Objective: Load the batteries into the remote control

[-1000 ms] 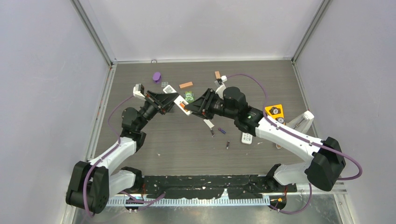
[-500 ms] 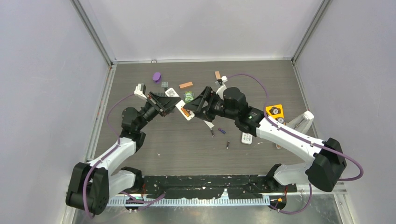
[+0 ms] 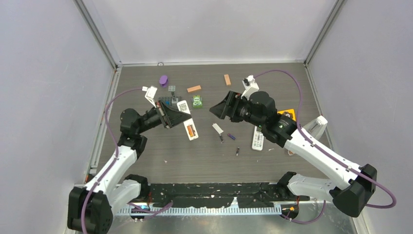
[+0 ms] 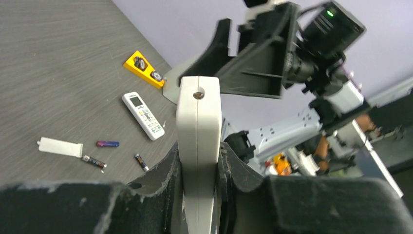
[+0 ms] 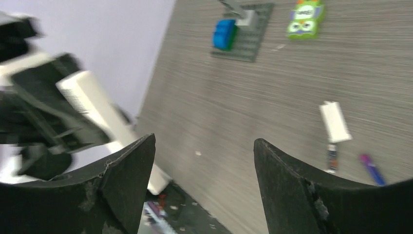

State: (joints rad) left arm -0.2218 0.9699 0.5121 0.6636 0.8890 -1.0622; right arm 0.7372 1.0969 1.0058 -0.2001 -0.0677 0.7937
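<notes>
Gripping the remote (image 3: 191,130): left gripper (image 4: 199,165).
Only top view shows its orange-marked face; right gripper's (image 5: 203,144) wide open, farther off now.

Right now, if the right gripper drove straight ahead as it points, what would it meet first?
Likely bare table: the open right gripper frames only wood grain. The white remote in the left gripper sits off to one side; depth is unclear.
</notes>
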